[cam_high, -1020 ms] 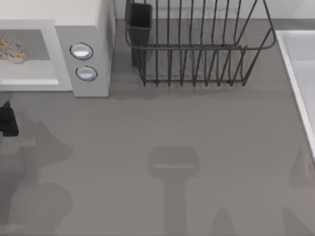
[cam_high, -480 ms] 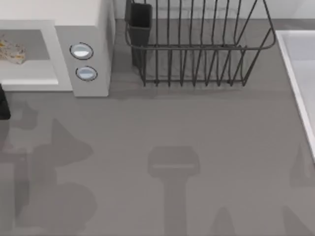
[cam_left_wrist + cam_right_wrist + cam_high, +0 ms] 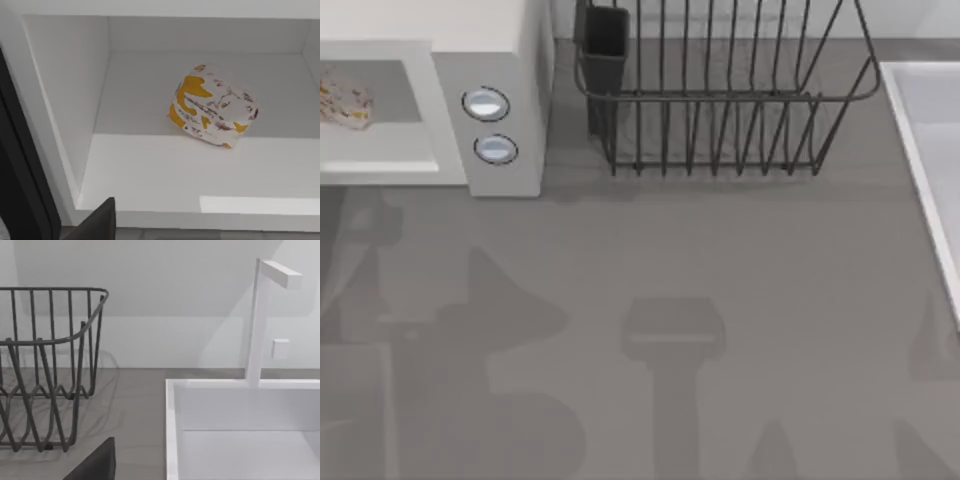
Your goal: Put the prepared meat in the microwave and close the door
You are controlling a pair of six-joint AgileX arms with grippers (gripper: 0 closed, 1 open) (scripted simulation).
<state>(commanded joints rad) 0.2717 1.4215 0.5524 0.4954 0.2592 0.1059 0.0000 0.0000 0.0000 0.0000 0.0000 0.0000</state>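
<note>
Meat package, the prepared meat (image 3: 212, 106), lay on the floor of the microwave (image 3: 505, 110) cavity, white with orange-yellow patches and fine dark print. In the left wrist view it sat toward the back of the white cavity, apart from the side wall, resting on the floor with bare floor in front of it. From above the same package (image 3: 342, 102) showed at the far left edge of the table (image 3: 720, 300), inside the grey cavity, to the left of the two round silver-blue knobs (image 3: 486, 104) on the side panel.

The microwave stood open. A dark vertical band at the edge of the left wrist view may have been the edge of the door, but that could not be told for certain.

The left end effector (image 3: 97, 222) showed only as a dark finger tip at the lower edge of its wrist view, just outside the front lip of the cavity and not touching the package; whether it was spread or pressed together could not be told. The right end effector (image 3: 97, 462) likewise showed as one dark finger tip, and its state could not be told either. It hung near the white sink (image 3: 240, 430) with its upright white tap (image 3: 257, 325), the dark wire rack (image 3: 45, 370) standing beside. From above, the rack (image 3: 720, 90) stood right of the microwave, the sink (image 3: 930, 150) at the table's right edge.
</note>
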